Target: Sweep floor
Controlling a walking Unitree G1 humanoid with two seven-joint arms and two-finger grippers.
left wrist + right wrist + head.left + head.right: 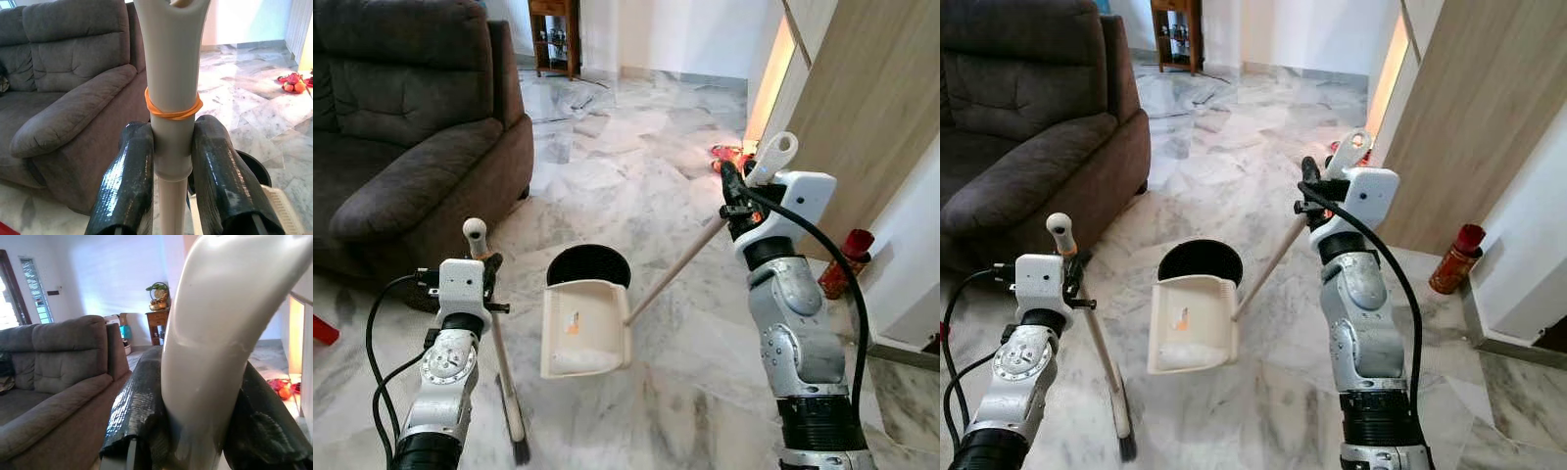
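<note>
Both arms raised forward, forearms roughly vertical. Left gripper [171,161]: wrist low at near left, fingers [128,191] clamped either side of a pale handle. Right gripper [195,431]: wrist higher and farther, at right, fingers closed around a second pale handle. Black cables loop along both forearms.

A home's living room: a dark grey fabric sofa [406,127] at ten o'clock, a polished marble floor [636,147], a small wooden side table [554,34] at twelve o'clock against white walls, and a wood-panelled cabinet [867,117] at two o'clock.
</note>
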